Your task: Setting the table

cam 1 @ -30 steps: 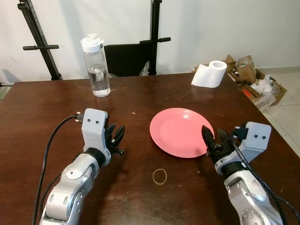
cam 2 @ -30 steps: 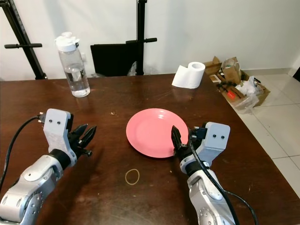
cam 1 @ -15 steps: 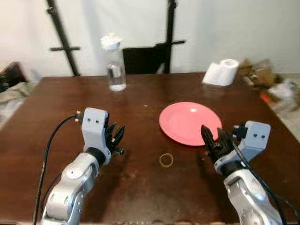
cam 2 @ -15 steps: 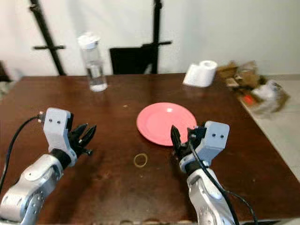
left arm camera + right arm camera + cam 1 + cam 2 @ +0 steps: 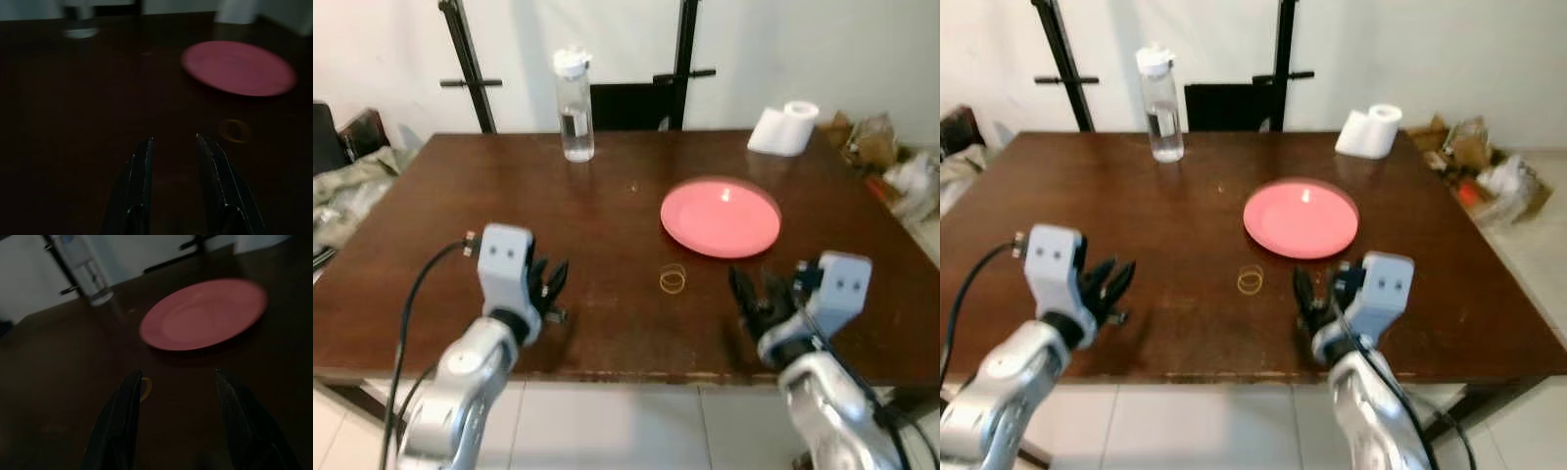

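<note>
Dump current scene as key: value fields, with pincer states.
surface: dark wooden table
plate: pink plate, right of centre, nothing on it
small item: rubber band, just in front of the plate
far edge: water bottle upright, paper roll
left pincer: open, holding nothing, above the near edge
right pincer: open, holding nothing, short of the plate

Take the dark brown wooden table (image 5: 509,206) as your landmark. At its far edge you see a clear plastic water bottle with a white cap (image 5: 575,106), upright. At the far right corner lies a white paper towel roll (image 5: 784,128). Near the table's middle, toward you, sits a small yellow rubber band (image 5: 674,281). Beyond the right side, crumpled bags and cardboard (image 5: 891,166) clutter the floor. Behind the table stand black metal stands (image 5: 470,59).
</note>
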Robot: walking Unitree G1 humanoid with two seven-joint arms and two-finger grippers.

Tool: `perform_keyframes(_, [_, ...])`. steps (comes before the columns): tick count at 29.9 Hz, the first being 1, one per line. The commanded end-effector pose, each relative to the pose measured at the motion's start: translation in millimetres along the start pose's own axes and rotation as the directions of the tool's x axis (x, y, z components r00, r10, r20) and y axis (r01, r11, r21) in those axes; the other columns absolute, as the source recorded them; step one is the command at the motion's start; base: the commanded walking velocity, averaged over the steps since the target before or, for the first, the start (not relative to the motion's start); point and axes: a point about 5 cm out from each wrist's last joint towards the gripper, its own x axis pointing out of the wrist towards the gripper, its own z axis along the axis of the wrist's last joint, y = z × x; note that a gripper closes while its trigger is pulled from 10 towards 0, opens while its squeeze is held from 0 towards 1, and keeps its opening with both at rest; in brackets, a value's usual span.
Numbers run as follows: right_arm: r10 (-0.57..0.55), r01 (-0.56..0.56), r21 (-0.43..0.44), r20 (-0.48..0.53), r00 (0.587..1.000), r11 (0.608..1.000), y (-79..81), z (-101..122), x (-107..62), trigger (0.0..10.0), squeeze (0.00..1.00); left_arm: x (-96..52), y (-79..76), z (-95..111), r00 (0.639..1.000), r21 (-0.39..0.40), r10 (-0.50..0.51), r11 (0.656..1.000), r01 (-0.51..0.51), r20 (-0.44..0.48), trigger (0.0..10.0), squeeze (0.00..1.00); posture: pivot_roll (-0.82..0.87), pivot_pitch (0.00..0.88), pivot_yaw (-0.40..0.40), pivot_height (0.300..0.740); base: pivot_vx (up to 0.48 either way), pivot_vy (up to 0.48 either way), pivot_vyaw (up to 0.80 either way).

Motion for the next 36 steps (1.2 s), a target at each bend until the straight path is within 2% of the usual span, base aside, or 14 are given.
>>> perform_keyframes(1, [-0.006, 0.006, 0.008, -0.006, 1.0, 1.0, 0.0, -1.6, -1.9, 10.0, 0.0, -2.2, 4.6, -4.6, 1.0, 0.011, 0.017, 1.0, -0.016, -0.02, 10.0, 0.0, 0.02, 0.117, 0.106, 0.74, -0.292, 0.0, 0.0])
perform_keyframes(17, [-0.005, 0.005, 0.007, -0.006, 1.0, 1.0, -0.2, -1.2, -3.0, 10.0, 0.0, -2.5, 4.3, -4.5, 1.0, 0.011, 0.017, 1.0, -0.017, -0.019, 10.0, 0.0, 0.02, 0.118, 0.105, 0.74, -0.287, 0.0, 0.0])
perform_keyframes(27, [0.003, -0.003, 0.002, -0.021, 1.0, 1.0, 0.9, -2.5, -2.1, 10.0, 0.0, -1.2, 4.9, -5.7, 0.999, -0.006, 0.028, 1.0, -0.029, -0.033, 10.0, 0.0, 0.02, 0.116, 0.106, 0.74, 0.0, 0.0, 0.0])
perform_keyframes(36, [0.038, -0.039, -0.027, -0.044, 0.998, 0.999, 3.6, -5.2, -2.9, 10.0, 0.0, -0.8, 6.0, -6.1, 0.999, -0.013, 0.04, 0.999, -0.041, -0.035, 10.0, 0.0, 0.02, 0.115, 0.106, 0.74, 0.0, 0.0, 0.75])
